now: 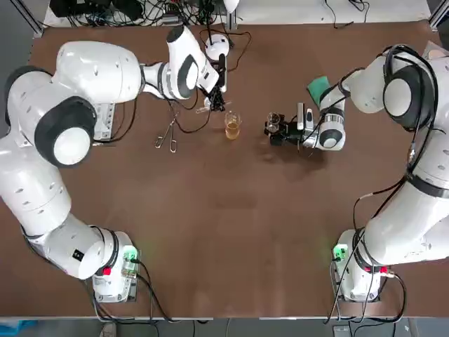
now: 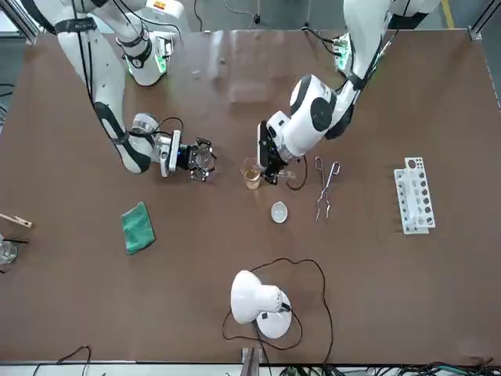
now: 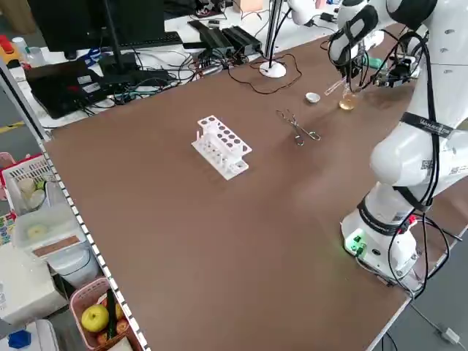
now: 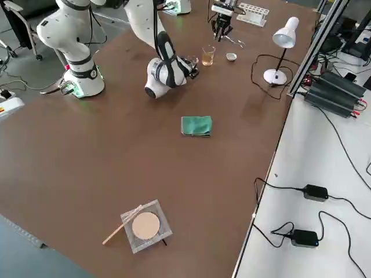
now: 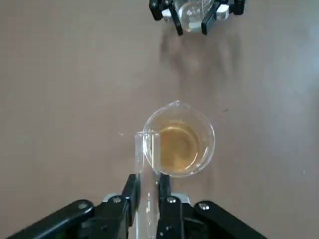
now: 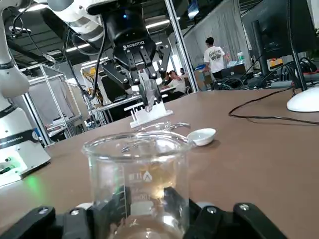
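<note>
My left gripper [image 1: 219, 98] is shut on a glass test tube [image 5: 147, 164], held tilted with its mouth at the rim of a small beaker of amber liquid [image 1: 232, 125]. In the left wrist view the tube's mouth overlaps the amber beaker [image 5: 179, 144]. To that beaker's right on the table, my right gripper [image 1: 277, 128] lies low and is shut on an empty clear beaker [image 6: 137, 179]. The two beakers stand apart. In the front view the left gripper [image 2: 266, 160] hangs over the amber beaker [image 2: 251, 174], with the right gripper [image 2: 205, 159] beside it.
A small white dish [image 2: 279, 211], metal tongs [image 2: 325, 188] and a white test tube rack [image 2: 413, 194] lie on the left arm's side. A green cloth [image 1: 320, 88] lies behind the right gripper. A white desk lamp [image 2: 258, 301] with its cable stands at the far edge.
</note>
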Controlling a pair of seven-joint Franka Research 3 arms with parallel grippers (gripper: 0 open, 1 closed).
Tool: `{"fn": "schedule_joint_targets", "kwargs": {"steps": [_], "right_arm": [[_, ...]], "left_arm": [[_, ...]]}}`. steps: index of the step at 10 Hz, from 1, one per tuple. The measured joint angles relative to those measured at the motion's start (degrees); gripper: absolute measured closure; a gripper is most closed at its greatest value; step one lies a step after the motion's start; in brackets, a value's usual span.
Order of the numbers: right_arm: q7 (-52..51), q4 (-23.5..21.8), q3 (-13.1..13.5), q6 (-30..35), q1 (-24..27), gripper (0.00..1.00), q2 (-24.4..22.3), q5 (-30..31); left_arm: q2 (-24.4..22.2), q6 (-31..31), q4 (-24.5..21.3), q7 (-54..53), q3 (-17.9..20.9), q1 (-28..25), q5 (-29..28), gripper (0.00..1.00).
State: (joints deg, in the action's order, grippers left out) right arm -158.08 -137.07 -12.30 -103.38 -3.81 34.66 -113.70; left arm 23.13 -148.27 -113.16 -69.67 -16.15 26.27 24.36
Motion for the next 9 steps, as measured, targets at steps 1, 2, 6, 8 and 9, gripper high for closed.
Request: {"fn": "schedule_joint_targets", "kwargs": {"steps": [1, 2, 6, 8, 9], "right_arm": [[0.0, 0.0, 0.0, 0.0, 0.0, 0.61, 0.0, 0.0], [0.0, 0.0, 0.0, -0.2, 0.0, 0.61, 0.0, -0.1], [0.0, 0.0, 0.0, -0.7, 0.0, 0.61, 0.0, -0.7], [0.0, 0.0, 0.0, -0.7, 0.0, 0.61, 0.0, -0.7], [0.0, 0.0, 0.0, -0.7, 0.0, 0.61, 0.0, -0.7]], "left_arm": [[0.0, 0.0, 0.0, 2.7, 0.0, 0.1, -2.6, 0.79], [0.0, 0.4, 0.0, 6.7, 0.0, 0.4, -6.4, 0.79], [-0.4, 5.5, 1.8, 18.5, 0.0, 2.2, -16.7, 0.79], [-0.4, 6.9, 2.0, 23.4, 0.0, 2.7, -21.6, 0.79], [-0.4, 7.2, 2.2, 24.2, 0.0, 2.7, -22.5, 0.79]]}}
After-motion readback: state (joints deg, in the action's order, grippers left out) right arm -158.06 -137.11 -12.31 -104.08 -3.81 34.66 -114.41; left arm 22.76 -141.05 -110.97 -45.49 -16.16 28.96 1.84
